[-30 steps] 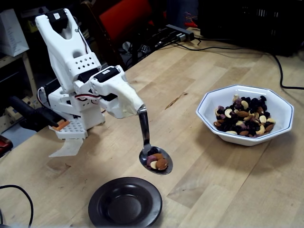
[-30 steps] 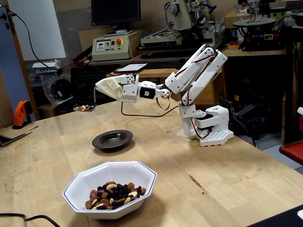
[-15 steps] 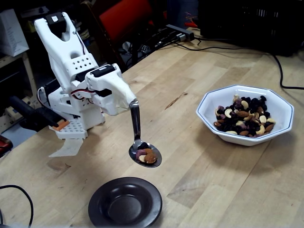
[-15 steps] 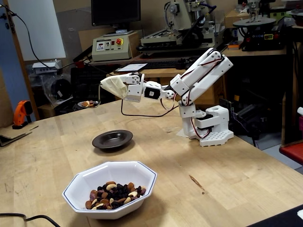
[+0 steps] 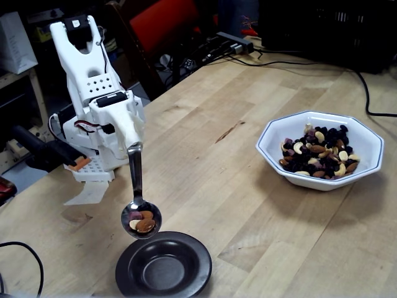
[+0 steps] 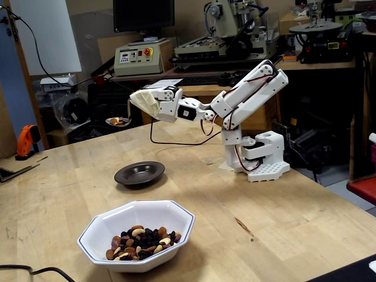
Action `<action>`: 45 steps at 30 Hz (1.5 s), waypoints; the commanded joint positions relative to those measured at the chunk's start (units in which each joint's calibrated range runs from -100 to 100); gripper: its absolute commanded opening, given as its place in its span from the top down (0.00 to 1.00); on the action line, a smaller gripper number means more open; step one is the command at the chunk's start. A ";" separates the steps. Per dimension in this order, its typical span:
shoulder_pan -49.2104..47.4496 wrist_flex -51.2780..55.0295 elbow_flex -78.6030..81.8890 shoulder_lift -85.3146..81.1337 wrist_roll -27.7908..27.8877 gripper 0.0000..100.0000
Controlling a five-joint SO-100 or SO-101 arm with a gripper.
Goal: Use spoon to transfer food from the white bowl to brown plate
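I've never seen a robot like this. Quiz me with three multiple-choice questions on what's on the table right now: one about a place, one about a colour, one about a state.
1. Where is the spoon?
A. in the white bowl
B. in the air near the brown plate's rim
C. flat on the table

2. The white bowl's rim line is:
A. red
B. green
C. dark blue

3. The brown plate is:
A. empty
B. heaped with food
C. upside down

Answers: 1 B, the gripper holds it aloft with food in it. 2 C, a thin blue line shows. 3 A, its centre is bare.
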 commanded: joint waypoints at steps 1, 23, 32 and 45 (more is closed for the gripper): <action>0.85 -0.78 0.45 -1.17 0.15 0.96; 0.33 9.33 0.18 0.03 0.20 0.96; 0.33 14.47 0.18 0.03 0.20 0.96; 0.33 21.98 0.36 -0.74 3.22 0.96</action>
